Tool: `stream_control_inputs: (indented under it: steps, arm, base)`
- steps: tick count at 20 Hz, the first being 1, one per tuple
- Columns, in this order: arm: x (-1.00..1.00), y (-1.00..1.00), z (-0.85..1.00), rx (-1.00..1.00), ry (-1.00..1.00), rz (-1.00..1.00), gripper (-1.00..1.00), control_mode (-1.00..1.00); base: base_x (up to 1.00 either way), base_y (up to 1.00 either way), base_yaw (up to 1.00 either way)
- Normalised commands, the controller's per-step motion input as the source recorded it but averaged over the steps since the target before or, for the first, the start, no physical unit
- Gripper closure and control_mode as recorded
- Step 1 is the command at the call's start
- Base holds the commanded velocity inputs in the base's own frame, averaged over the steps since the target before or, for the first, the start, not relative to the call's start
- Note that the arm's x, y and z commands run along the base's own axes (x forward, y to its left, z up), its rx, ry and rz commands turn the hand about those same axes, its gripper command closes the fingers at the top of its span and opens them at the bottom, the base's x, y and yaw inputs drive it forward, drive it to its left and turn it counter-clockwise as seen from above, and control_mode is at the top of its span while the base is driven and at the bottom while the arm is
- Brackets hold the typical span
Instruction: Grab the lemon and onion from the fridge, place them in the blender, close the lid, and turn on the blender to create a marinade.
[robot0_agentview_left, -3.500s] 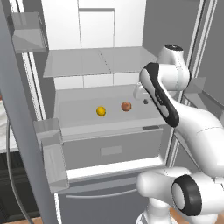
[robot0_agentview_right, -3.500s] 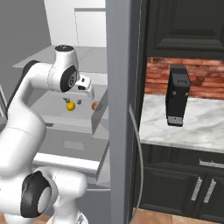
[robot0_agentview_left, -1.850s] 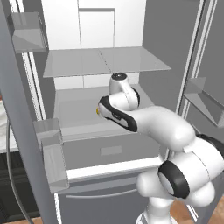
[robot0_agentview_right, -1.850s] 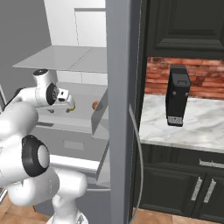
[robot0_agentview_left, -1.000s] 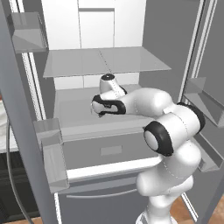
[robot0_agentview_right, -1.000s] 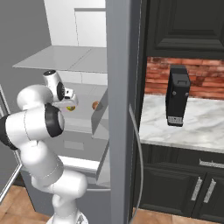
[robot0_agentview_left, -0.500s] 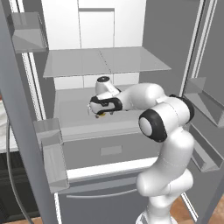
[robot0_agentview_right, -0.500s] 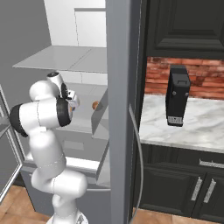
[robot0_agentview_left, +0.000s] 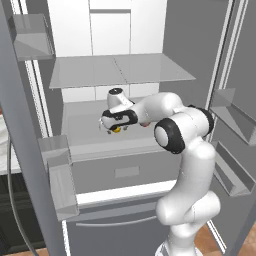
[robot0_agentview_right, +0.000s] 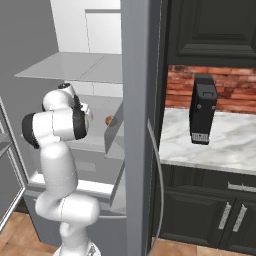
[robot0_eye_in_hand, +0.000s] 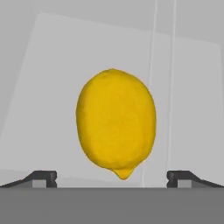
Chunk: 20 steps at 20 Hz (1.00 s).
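Note:
The lemon (robot0_eye_in_hand: 116, 118) is a bright yellow oval lying on the fridge's pale middle shelf (robot0_agentview_left: 90, 140). My gripper (robot0_eye_in_hand: 111, 177) is open, and the lemon sits just ahead of it, centred between the two dark fingertips (robot0_eye_in_hand: 41, 177) with a gap on each side. From the left base view, the gripper (robot0_agentview_left: 115, 127) reaches into the fridge (robot0_agentview_left: 170, 45) and hangs right over the lemon (robot0_agentview_left: 116, 130). The reddish-brown onion (robot0_agentview_right: 108, 120) rests on the same shelf, further right. The black blender (robot0_agentview_right: 204, 116) stands on the marble counter (robot0_agentview_right: 230, 145), right of the fridge.
The fridge's left door (robot0_agentview_left: 20, 150) stands open with bins (robot0_agentview_left: 57, 165); the right door (robot0_agentview_right: 137, 125) has bins too (robot0_agentview_left: 232, 117). A glass shelf (robot0_agentview_left: 120, 70) lies close above the arm. Drawers (robot0_agentview_left: 125, 172) sit below the shelf. Dark cabinets (robot0_agentview_right: 215, 215) stand under the counter.
The arm has swung left along the shelf and brought the hand down to the lemon. The jaws have stayed open. Lemon and onion have not moved.

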Motion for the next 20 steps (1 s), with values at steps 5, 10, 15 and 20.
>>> stream_control_inputs:
  steps: [5,10,15,20]
  arm:
    - [0.28,0.0,-0.04,0.0,0.0,0.0,-1.0,-1.0]
    - [0.24,0.0,-0.11,0.0,0.0,0.0,-1.0,-1.0]
    - [0.06,0.02,-0.24,-0.01,0.0,0.0,-1.0,-1.0]
    - [0.02,0.07,-0.25,-0.02,0.0,0.0,1.0,-1.0]
  base:
    - [0.0,0.0,0.0]
    - [0.0,0.0,0.0]
    - [0.0,0.0,0.0]
    - [0.0,0.0,0.0]
